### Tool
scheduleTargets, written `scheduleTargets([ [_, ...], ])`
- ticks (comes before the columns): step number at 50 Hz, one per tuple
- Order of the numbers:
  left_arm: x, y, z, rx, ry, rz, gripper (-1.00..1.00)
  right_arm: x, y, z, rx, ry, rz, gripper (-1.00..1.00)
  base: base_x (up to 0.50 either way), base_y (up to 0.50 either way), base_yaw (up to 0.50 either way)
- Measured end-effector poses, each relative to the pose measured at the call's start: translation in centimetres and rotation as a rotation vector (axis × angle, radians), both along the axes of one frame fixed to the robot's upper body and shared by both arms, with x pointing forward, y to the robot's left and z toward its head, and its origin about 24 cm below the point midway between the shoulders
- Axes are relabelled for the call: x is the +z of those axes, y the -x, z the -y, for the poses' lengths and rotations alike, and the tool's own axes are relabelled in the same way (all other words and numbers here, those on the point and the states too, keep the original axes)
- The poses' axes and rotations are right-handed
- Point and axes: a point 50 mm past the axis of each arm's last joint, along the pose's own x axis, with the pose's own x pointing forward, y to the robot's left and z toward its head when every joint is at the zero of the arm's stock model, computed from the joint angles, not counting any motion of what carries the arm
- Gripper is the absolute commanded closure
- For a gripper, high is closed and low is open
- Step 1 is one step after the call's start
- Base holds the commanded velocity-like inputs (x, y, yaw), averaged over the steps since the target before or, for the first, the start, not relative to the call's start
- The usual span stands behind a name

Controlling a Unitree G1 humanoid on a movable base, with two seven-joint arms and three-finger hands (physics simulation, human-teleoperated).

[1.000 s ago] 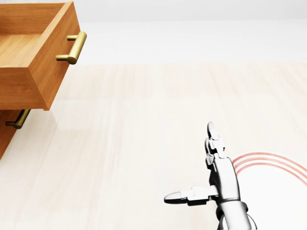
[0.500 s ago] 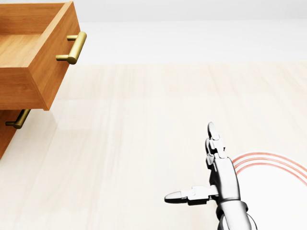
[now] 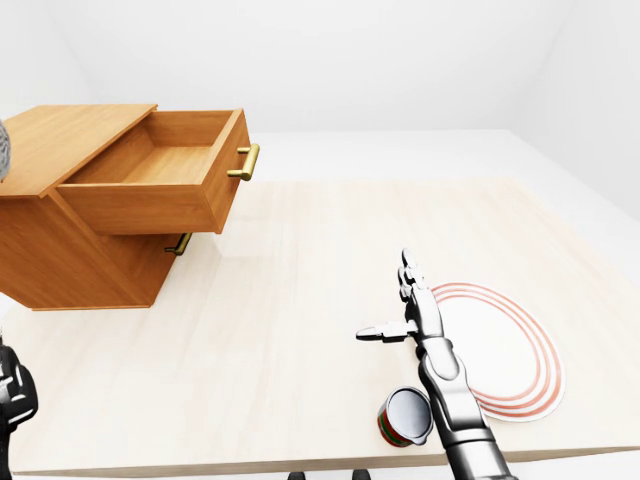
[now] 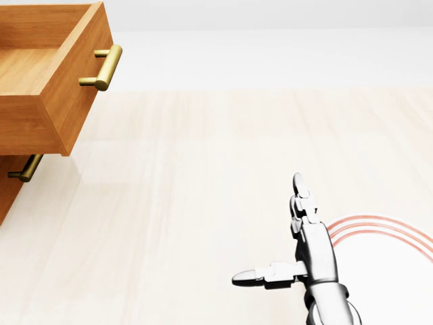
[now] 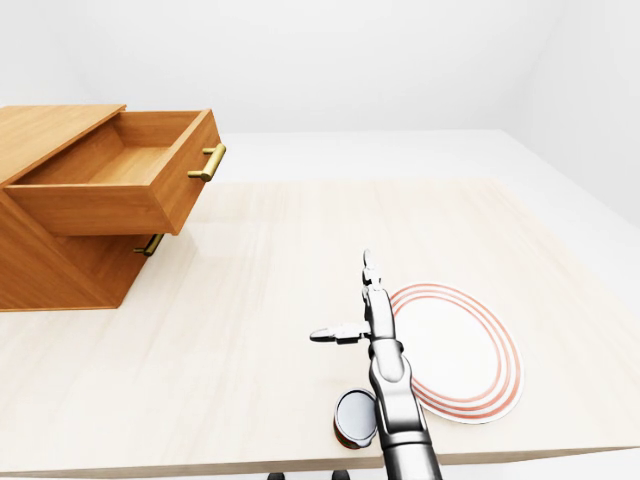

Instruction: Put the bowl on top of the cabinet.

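Note:
A wooden cabinet point(image 3: 55, 250) stands at the left of the left-eye view with its top drawer point(image 3: 150, 195) pulled out and empty. A small grey rounded thing point(image 3: 3, 150) is cut off by the left edge just above the cabinet top; I cannot tell whether it is the bowl. My right hand point(image 3: 385, 300) hovers open over the table, fingers spread, beside a white dish with red rings point(image 3: 500, 350). It holds nothing. A dark part of my left hand point(image 3: 12, 400) shows at the bottom left, too cropped to read.
A red and green can point(image 3: 405, 417) stands upright by my right forearm, near the table's bottom edge point(image 3: 250, 465). The brass drawer handle point(image 3: 245, 162) juts out to the right, with a second handle point(image 3: 180, 244) below it.

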Motion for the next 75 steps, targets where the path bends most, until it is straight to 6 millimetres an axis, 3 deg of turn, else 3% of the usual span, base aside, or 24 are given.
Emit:
scheduleTargets([
  [63,0.5,-1.3,1.0,0.022,-0.135,-0.151,0.90,-0.9,-0.5,0.2,-0.017,0.013,-0.037,-1.00,0.00,0.00,0.00],
  [65,0.6,-1.3,1.0,0.022,-0.137,-0.151,0.79,-0.9,-0.5,0.2,-0.017,0.013,-0.037,-1.00,0.00,0.00,0.00],
  [66,0.7,-1.3,1.0,0.022,-0.139,-0.150,0.34,-0.9,-0.5,0.2,-0.017,0.013,-0.037,-1.00,0.00,0.00,0.00],
  [67,0.5,-1.4,1.1,0.020,-0.135,-0.155,-1.00,-0.9,-0.5,0.2,-0.017,0.013,-0.037,-1.00,0.00,0.00,0.00],
  [71,-0.7,-2.0,1.6,-0.002,-0.125,-0.184,-1.00,-0.9,-0.5,0.2,-0.017,0.013,-0.036,-1.00,0.00,0.00,0.00],
  [75,-0.1,-1.9,1.6,0.002,-0.126,-0.168,-1.00,-0.9,-0.5,0.2,-0.018,0.014,-0.036,-1.00,0.00,0.00,0.00],
])
